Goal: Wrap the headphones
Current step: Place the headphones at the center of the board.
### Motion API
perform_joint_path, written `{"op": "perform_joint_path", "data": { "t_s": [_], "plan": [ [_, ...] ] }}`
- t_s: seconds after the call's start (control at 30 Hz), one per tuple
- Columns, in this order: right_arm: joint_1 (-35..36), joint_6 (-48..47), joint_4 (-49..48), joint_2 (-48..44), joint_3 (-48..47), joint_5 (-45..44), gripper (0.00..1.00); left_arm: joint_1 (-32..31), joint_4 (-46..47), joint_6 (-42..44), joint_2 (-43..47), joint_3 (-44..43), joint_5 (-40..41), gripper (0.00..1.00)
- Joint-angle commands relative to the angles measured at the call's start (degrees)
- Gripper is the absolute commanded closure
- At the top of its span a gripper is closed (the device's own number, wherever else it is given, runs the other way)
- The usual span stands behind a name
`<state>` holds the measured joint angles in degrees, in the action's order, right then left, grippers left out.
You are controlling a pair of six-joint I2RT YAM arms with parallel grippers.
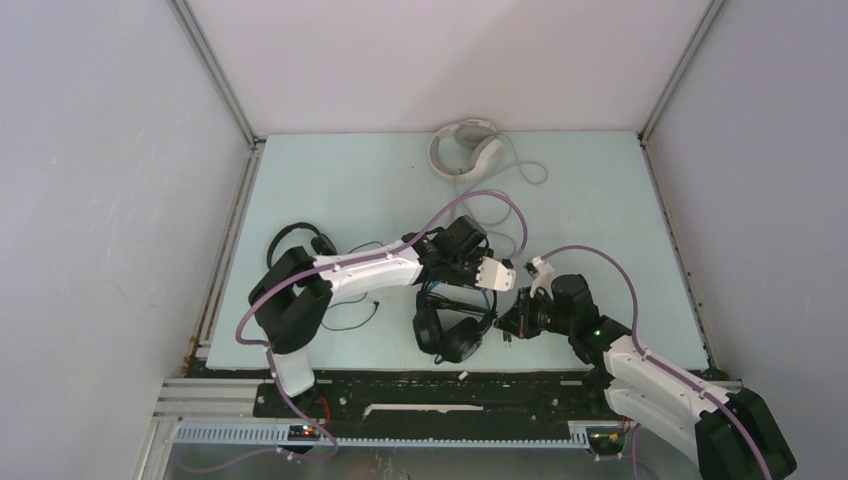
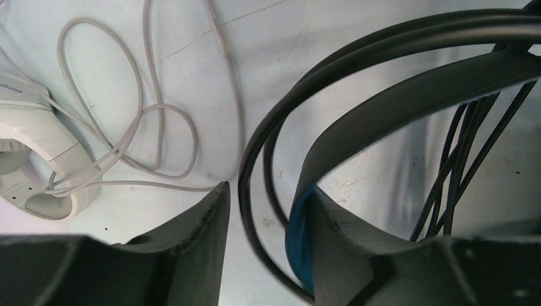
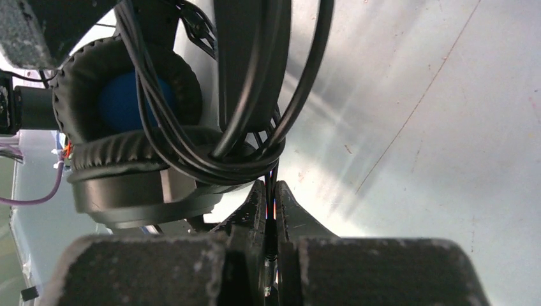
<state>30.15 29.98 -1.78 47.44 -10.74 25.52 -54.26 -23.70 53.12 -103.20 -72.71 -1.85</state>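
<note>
The place is a robotics lab test cell, not a lived-in room. Plain white panel walls [image 1: 100, 200] held in bare aluminium rails [image 1: 215, 70] box in a pale blue table [image 1: 340, 190]. Two white-and-black robot arms, the left arm [image 1: 370, 268] and the right arm [image 1: 650, 375], stand on a black base plate [image 1: 430, 395]. Purple cables [image 1: 610, 262] loop along them, and a slotted cable duct [image 1: 430, 435] runs in front.

The left arm [image 1: 360, 268] is stretched rightward, and the left claw [image 2: 268, 204] is held with jaws parted. The right arm [image 1: 650, 375] is bent inward, the right claw [image 3: 268, 194] pinched tight on a black cord [image 3: 270, 220].
</note>
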Motion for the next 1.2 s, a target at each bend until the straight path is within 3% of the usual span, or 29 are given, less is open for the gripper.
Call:
{"op": "perform_joint_path", "data": {
  "t_s": [0.0,0.2,0.53,0.83,0.9,0.93,0.97,1.07,1.17],
  "plan": [
    [-0.27,1.28,-2.48,0.39,-1.51,-3.08,1.00,-0.22,6.68,-0.14,3.50,2.62,-1.53,0.48],
    [-0.51,3.51,-1.77,0.48,-1.66,-5.45,0.95,-0.81,8.98,-2.57,4.99,5.07,-4.68,0.37],
    [-0.63,5.68,5.71,0.41,-4.48,-10.46,0.85,-1.77,15.26,-10.48,12.41,10.47,-7.82,0.35],
    [-0.74,6.72,18.45,-6.98,-8.67,-18.87,0.73,-1.77,16.07,-21.64,23.88,11.79,-1.17,0.23],
    [-0.78,7.40,21.21,-8.93,-10.83,-19.65,0.73,-1.73,16.37,-24.86,27.45,12.91,1.53,0.16],
    [-0.77,7.76,21.77,-9.78,-11.46,-19.71,0.73,-1.73,16.62,-25.67,29.29,13.69,3.31,0.06],
    [-0.75,8.26,21.90,-10.53,-12.99,-19.72,0.72,-1.73,17.05,-26.93,31.33,14.58,5.99,0.01],
    [-0.78,9.74,18.90,-10.42,-16.22,-20.05,0.66,-1.73,17.66,-34.72,37.05,15.87,17.09,0.00],
    [-0.79,9.66,12.96,-5.81,-19.55,-22.21,0.55,-1.68,10.68,-42.52,39.39,13.23,32.72,0.00]
  ]
}}
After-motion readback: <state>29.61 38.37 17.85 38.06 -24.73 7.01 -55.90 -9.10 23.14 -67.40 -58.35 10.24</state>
